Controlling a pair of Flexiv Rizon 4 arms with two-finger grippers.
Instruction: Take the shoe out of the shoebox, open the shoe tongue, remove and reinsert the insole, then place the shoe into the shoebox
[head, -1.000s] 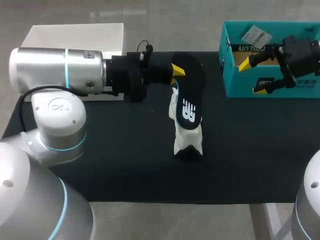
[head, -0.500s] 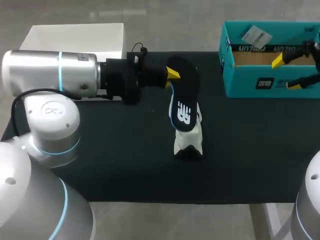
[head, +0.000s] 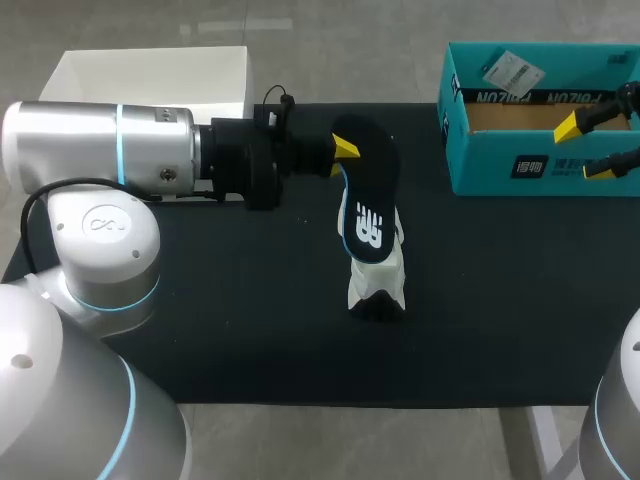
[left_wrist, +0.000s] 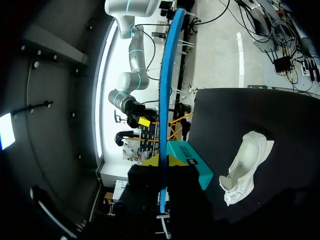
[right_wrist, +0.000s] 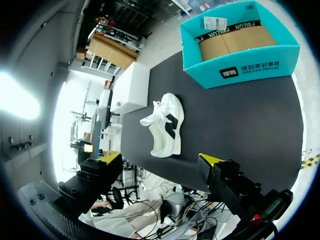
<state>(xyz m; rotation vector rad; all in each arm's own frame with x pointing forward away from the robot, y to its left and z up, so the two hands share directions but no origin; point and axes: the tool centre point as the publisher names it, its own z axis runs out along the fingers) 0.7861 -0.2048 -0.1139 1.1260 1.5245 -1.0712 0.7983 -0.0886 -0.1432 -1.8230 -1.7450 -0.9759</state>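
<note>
While left tool (head: 345, 156) clamps one insole (head: 368, 215) near one shoe (head: 378, 285), right tool (head: 585, 148) gapes.

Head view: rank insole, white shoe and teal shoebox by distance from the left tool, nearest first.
1. Black printed insole, clamped in the left tool.
2. White fabric sneaker, centre, just below the insole.
3. Teal cardboard shoebox, far right.

Soft even light on the dark table (head: 250, 330), sheen on the left arm (head: 90, 145), white glare in wrist views
</note>
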